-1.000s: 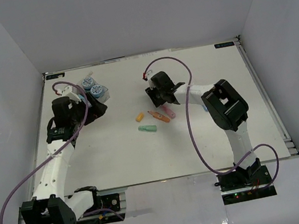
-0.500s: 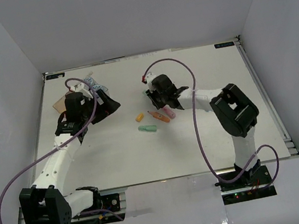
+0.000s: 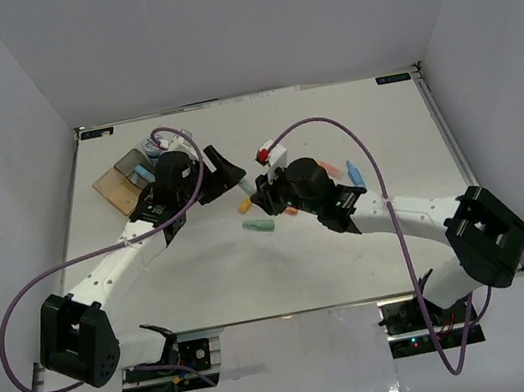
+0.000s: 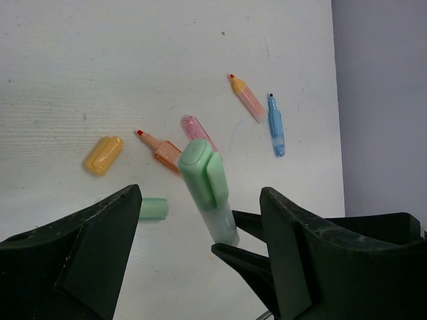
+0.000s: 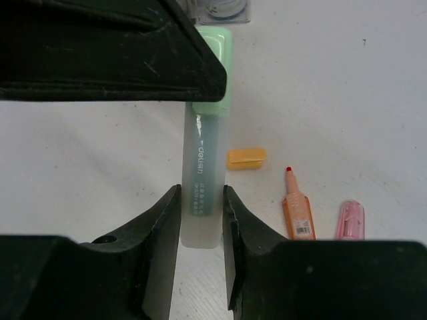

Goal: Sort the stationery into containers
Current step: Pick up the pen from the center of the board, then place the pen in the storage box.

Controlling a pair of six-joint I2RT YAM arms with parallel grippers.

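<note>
My right gripper (image 5: 201, 193) is shut on a green marker (image 5: 205, 167) and holds it above the table; it also shows in the top view (image 3: 261, 192). My left gripper (image 4: 200, 200) is open, its jaws on either side of the marker's capped end (image 4: 208, 187) without touching it; it is at mid table in the top view (image 3: 222, 172). On the table lie another green marker (image 4: 153, 208), a yellow cap (image 4: 103, 155), an uncapped orange marker (image 4: 160, 148), a pink marker (image 4: 197, 127), a peach marker (image 4: 247, 97) and a blue marker (image 4: 275, 123). The joined bins (image 3: 117, 189) stand at the back left.
The clear bin holds the blue-and-white rolls (image 3: 154, 150). The loose markers and cap cluster just under and right of both grippers (image 3: 258, 226). White walls close the table on three sides. The arms' cables arc over the middle.
My left gripper has swung right from the bins to the table's middle. My right gripper has moved toward it with the green marker, which now stands between the left jaws.
</note>
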